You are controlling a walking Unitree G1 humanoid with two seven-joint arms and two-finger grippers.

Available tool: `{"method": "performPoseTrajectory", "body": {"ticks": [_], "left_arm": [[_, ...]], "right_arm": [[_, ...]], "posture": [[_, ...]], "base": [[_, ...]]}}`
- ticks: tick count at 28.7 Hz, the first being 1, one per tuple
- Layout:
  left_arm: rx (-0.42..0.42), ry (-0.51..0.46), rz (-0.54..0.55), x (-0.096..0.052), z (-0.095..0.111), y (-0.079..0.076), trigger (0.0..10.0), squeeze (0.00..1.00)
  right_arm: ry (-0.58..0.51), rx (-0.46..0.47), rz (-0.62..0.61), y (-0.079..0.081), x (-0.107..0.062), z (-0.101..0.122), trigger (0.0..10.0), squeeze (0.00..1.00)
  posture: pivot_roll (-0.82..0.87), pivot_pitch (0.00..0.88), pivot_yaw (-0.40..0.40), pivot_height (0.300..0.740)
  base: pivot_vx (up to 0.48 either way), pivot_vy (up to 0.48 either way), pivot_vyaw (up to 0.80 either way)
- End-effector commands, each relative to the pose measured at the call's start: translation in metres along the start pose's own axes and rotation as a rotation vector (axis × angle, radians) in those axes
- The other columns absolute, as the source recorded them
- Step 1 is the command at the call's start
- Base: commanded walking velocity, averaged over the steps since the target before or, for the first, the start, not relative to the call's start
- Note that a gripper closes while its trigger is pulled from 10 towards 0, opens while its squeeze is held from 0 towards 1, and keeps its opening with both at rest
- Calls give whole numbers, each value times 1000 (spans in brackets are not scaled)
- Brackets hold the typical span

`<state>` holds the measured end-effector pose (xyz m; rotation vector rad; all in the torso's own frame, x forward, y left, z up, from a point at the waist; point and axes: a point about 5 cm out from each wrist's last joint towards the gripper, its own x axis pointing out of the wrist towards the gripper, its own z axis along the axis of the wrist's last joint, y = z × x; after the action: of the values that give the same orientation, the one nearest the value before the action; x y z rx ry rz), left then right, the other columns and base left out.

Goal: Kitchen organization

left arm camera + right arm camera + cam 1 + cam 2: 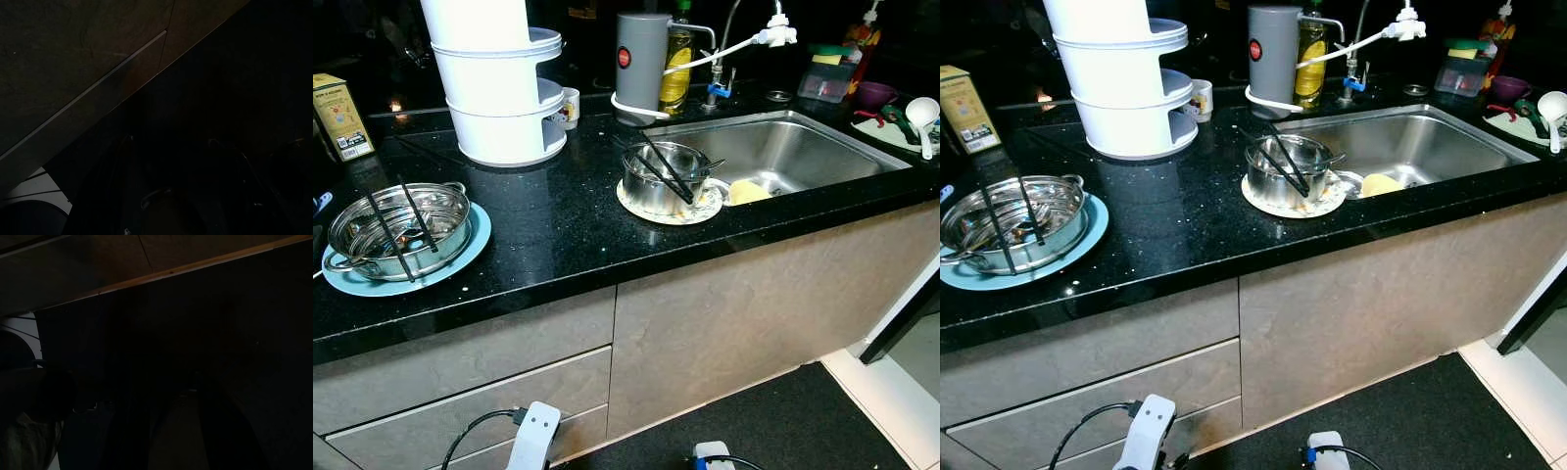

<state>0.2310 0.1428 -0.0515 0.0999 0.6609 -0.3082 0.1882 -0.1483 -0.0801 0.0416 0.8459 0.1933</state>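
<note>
A wide steel pot (399, 227) with two black chopsticks across it sits on a light blue plate (460, 259) at the left of the black counter (558, 225). A smaller steel pot (658, 176) holding black utensils stands on a white plate (697, 211) at the sink's near left corner. A yellow sponge (749, 191) lies in the steel sink (803, 147). Both arms hang idle below the counter: the left arm (533, 436) and the right arm (710, 452). The left gripper (171, 142) and right gripper (161, 396) are dim shapes in dark wrist views facing the cabinet fronts.
A white tiered container (499, 88) and a grey canister (641, 64) stand at the back. A yellow box (337, 116) is far left. A white faucet hose (744, 41), an oil bottle (677, 69), a purple bowl (875, 94) and a white ladle (922, 116) are near the sink.
</note>
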Motion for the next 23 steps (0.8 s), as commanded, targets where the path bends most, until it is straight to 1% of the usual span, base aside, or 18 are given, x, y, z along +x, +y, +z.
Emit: {"method": "performPoseTrajectory", "body": {"ticks": [1,7,23], "left_arm": [[-5,19,-8,-1,-5,-2,10000,0],[0,13,-15,-1,-4,-4,10000,0],[9,11,-9,0,-3,-4,10000,0]], "right_arm": [[20,-27,-15,0,-2,-6,10000,0],[18,-18,17,3,-2,-7,10000,0],[5,-1,13,1,-1,-5,10000,0]], "posture": [[-28,111,-21,740],[-28,112,-22,740],[-30,95,-25,740]], "base": [[0,0,0],[0,0,0],[0,0,0]]}}
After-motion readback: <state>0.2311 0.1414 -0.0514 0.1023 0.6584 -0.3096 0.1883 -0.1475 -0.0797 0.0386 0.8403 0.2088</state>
